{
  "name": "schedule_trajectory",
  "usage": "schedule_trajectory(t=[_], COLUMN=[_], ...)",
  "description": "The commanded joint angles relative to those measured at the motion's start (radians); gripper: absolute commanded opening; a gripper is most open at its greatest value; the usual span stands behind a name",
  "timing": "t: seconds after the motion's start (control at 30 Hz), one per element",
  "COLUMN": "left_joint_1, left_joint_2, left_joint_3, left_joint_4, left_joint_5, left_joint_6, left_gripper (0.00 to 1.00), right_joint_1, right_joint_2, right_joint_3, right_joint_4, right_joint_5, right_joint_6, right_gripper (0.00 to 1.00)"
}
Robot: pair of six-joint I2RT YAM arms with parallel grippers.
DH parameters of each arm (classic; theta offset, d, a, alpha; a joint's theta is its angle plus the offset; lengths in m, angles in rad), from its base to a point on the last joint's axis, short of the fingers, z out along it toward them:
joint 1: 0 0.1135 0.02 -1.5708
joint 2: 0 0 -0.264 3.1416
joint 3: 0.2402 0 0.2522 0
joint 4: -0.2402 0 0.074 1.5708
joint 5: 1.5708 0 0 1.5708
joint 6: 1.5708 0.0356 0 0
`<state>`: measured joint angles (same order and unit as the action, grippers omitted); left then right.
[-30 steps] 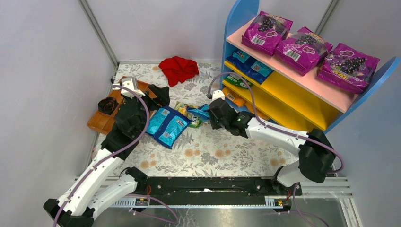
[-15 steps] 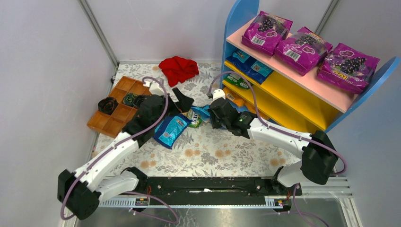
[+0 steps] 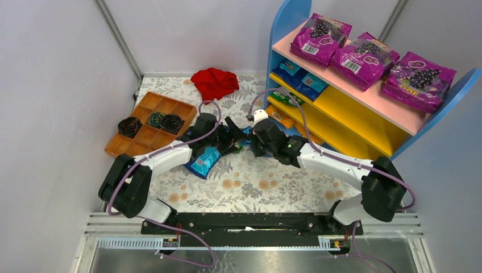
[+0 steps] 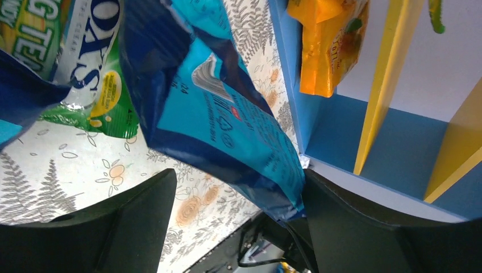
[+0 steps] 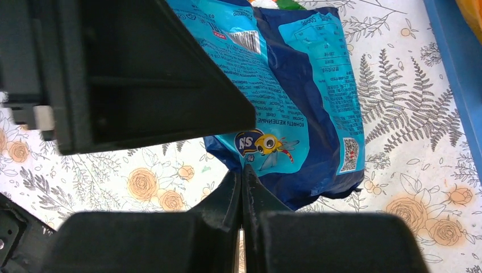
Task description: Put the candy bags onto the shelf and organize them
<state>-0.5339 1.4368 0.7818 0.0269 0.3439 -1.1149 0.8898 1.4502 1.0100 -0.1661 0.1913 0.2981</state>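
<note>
Near the middle of the table (image 3: 256,182), beside the shelf (image 3: 287,20), we count three loose candy bags (image 3: 206,160), two blue and one green; three magenta bags (image 3: 364,57) lie atop it. Our left gripper (image 4: 237,182), over the wooden tray (image 3: 165,105) a second ago, now straddles one blue bag (image 4: 227,119) with jaws wide; our right gripper (image 5: 241,176) stays pinched shut at that bag's edge.

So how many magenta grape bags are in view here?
3, all on the pink top board: left magenta bag, middle bag, right bag. Lower boards are partly hidden.
</note>
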Motion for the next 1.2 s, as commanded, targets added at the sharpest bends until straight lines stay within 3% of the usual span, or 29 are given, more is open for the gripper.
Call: schedule_trajectory(t=[0.0,0.13,0.23,0.33,0.43,0.5,0.6,0.63,0.87,0.97,1.17], left_joint_1=[-0.003,-0.003,0.000,0.007,0.019,0.027,0.048,0.057,0.085,0.090,0.101], left_joint_2=[0.053,0.090,0.099,0.088,0.072,0.068,0.068,0.069,0.031,0.015,-0.025], left_joint_3=[-0.019,0.000,-0.007,-0.035,-0.051,-0.043,-0.048,-0.050,-0.044,-0.039,-0.058], left_joint_4=[0.094,0.118,0.138,0.167,0.174,0.153,0.153,0.156,0.170,0.173,0.200], left_joint_5=[0.063,0.050,0.040,0.040,0.061,0.080,0.132,0.158,0.303,0.360,0.420], left_joint_6=[-0.134,-0.138,-0.138,-0.149,-0.145,-0.116,-0.103,-0.101,-0.075,-0.076,-0.109], left_gripper=[0.84,0.79,0.65,0.48,0.37,0.32,0.22,0.21,0.20,0.18,0.12], right_joint_1=[-0.002,-0.002,0.000,0.003,0.003,0.003,0.003,0.003,0.003,0.003,0.003], right_joint_2=[-0.005,0.022,0.038,0.049,0.052,0.038,-0.013,-0.039,-0.252,-0.255,-0.162], right_joint_3=[0.020,0.028,0.033,0.035,0.032,0.014,-0.061,-0.104,-0.540,-0.617,-0.634], right_joint_4=[0.118,0.103,0.090,0.077,0.049,0.035,0.087,0.142,0.732,0.798,0.958], right_joint_5=[-0.047,-0.078,-0.085,-0.085,-0.071,-0.031,-0.003,-0.006,-0.201,-0.376,-0.355], right_joint_6=[-0.014,-0.012,-0.008,-0.012,-0.061,-0.122,-0.249,-0.324,-0.719,-0.910,-0.891], right_gripper=[0.00,0.00,0.01,0.13,0.33,0.53,0.91,0.98,1.00,1.00,1.00])
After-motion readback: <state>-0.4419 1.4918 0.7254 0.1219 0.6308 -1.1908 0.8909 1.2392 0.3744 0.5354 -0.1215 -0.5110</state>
